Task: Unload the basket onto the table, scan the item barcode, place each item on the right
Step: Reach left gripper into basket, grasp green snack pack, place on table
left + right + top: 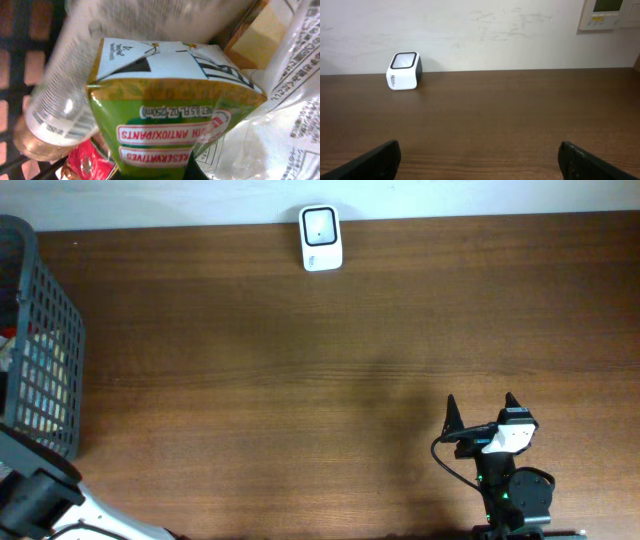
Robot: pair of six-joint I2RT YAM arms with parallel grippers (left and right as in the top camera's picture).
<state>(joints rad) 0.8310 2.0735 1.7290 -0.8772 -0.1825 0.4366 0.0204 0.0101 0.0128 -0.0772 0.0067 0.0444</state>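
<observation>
Right pincer (pixel 481 413): both fingers spread wide apart, nothing between them, hovering over the near right part of the bench (pixel 300 380); in its own wrist view the two dark fingertips (pixel 375 161) frame bare wood. Left pincer: fingers not distinguishable in the left wrist view, so whether it is apart, together or clamped on anything cannot be told; only the left arm (pixel 35 498) shows from overhead, at the near left corner beside the basket. Green carton (pixel 165 115): fills the left wrist view at very close range, with a white folded end panel, upside-down red-and-white label bands and a volume line; it lies among the other goods. Clear plastic bottle (pixel 55 115): touching the carton on one side, barcode stripes visible on its label. Red packet (pixel 90 162): under the bottle and carton, mostly hidden. White crinkled bag (pixel 280 115): printed text, pressed against the carton's other side. Tan box (pixel 255 40): behind the carton. Dark mesh basket (pixel 55 310): at the bench's left end, holding these goods. White scanner (pixel 321 238): upright at the far edge against the pale wall, well apart from basket and both arms. Wall panel (pixel 607 14): upper right, above the bench.
</observation>
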